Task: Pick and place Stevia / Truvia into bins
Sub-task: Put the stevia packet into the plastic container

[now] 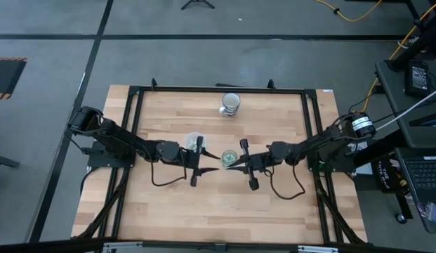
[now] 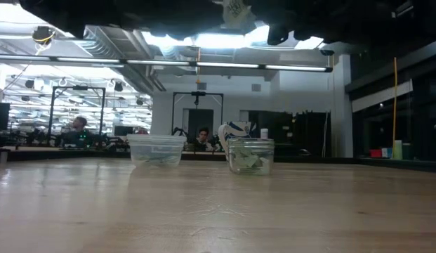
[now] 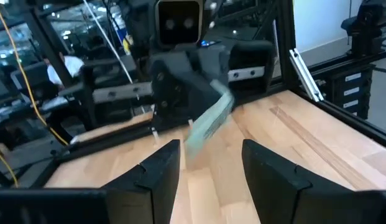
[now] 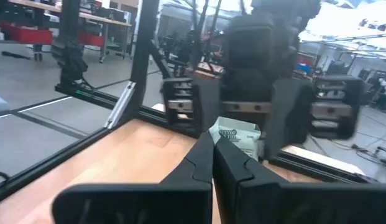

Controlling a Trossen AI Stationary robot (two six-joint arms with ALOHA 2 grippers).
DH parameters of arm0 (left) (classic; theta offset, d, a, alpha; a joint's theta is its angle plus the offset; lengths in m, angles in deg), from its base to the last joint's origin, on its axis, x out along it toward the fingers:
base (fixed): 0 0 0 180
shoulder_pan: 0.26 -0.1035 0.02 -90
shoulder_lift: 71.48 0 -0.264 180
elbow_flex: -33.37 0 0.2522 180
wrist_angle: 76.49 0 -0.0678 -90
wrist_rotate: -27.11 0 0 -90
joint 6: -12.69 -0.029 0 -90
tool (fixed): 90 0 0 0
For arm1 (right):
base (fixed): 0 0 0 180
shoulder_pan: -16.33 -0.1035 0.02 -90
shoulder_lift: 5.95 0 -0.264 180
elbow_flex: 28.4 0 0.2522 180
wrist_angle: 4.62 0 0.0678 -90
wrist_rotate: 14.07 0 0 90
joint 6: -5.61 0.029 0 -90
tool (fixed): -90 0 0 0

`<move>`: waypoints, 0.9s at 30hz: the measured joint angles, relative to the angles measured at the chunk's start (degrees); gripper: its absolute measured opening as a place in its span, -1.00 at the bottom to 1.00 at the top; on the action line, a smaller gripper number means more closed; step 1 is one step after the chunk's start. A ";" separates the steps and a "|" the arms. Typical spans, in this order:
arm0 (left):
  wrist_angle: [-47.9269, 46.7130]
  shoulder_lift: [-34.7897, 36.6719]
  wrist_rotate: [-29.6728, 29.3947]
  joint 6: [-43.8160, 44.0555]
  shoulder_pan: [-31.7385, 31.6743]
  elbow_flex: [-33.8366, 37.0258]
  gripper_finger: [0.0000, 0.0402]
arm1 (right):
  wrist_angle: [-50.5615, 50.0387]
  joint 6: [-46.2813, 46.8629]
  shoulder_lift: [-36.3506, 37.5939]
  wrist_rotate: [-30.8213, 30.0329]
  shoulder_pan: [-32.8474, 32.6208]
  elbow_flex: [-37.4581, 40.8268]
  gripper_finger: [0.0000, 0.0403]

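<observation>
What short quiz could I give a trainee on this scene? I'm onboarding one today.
1. True or false: the left end effector is shut.
2. How many cups stand on the table? A two, B three, C four.
3. Fill the blank: the right end effector is shut on a green and white ____.

Key: 1 false, it is open and holds nothing. 2 B. 3 packet.
</observation>
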 joint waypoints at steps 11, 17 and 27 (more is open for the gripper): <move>-0.22 0.00 4.00 1.24 -2.83 -0.89 -0.16 | -0.04 1.57 0.00 3.12 2.02 0.00 -1.00; -0.18 0.00 11.32 3.43 -3.74 -0.89 -0.16 | -0.04 1.55 0.00 3.08 2.06 0.00 -1.00; -0.21 0.00 14.92 3.51 -3.63 -0.89 -0.35 | -0.04 1.53 0.00 2.97 2.06 0.00 -1.00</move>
